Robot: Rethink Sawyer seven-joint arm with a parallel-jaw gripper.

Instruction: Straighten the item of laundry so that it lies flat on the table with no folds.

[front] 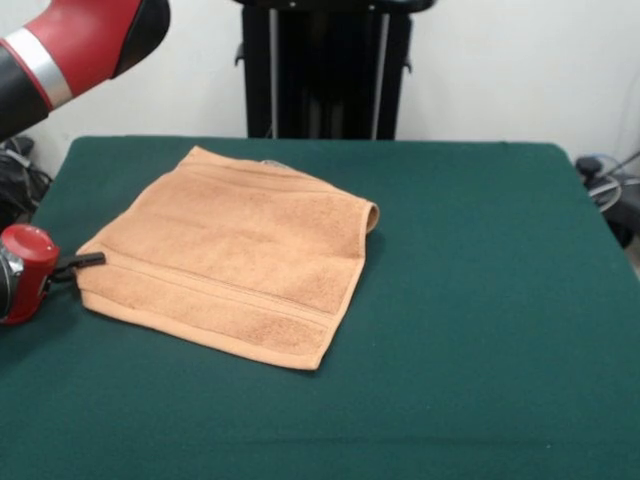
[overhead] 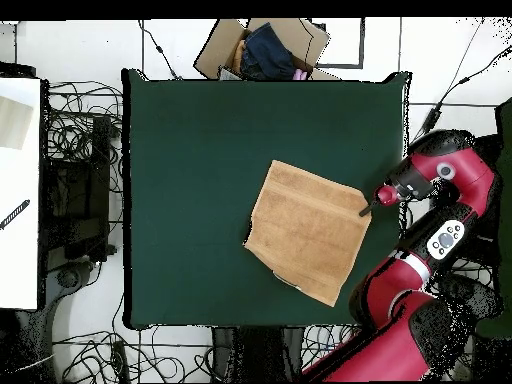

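The light orange-tan towel (front: 230,255) lies on the dark green table (front: 480,300), left of centre in the front view. It is mostly spread out, with band stripes along its near hem. Its far right corner is curled over into a small fold. In the overhead view the towel (overhead: 308,230) lies toward the table's (overhead: 190,180) right side. My gripper (front: 82,263) is low at the towel's left corner and touches its edge. In the overhead view the gripper (overhead: 367,208) is at the towel's right corner. Its grip is too small to make out.
The arm's upper link (front: 70,40) hangs over the table's far left corner. The black pedestal (front: 325,70) stands behind the table. A cardboard box with clothes (overhead: 262,48) sits beyond the table's near edge. A white table (overhead: 18,190) and cables lie to the side.
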